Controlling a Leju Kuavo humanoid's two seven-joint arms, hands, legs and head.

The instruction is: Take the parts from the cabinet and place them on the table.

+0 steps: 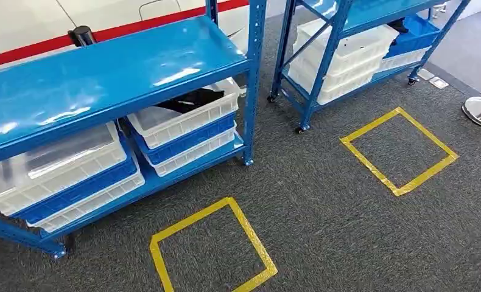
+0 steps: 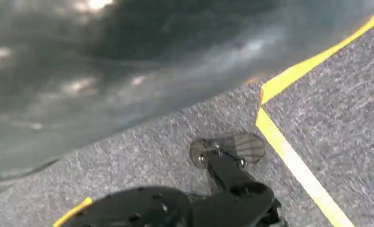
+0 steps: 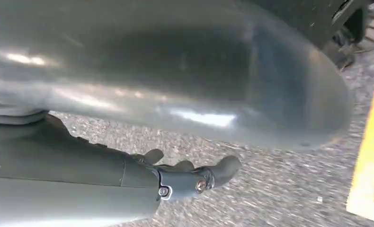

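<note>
Parts: I see dark parts (image 1: 189, 101) lying in a white bin (image 1: 186, 117) on the lower level of the nearer blue shelving cabinet (image 1: 104, 73); their shape is too dark to make out, though the dark mass seems to run lengthwise along the bin.
Why there: I judge they sit in storage, untouched, waiting to be picked.
Bin stack: the white bin rests on a blue bin (image 1: 186, 140), with another white one below.
Neighbours: a second bin stack (image 1: 61, 176) sits beside it on the same shelf.
Floor: yellow tape squares (image 1: 210, 249) mark the grey carpet, probably standing spots.
Right hand (image 3: 185, 177): hangs over the carpet, fingers loosely apart, holding nothing.
Left hand: hangs over the carpet, holding nothing.
</note>
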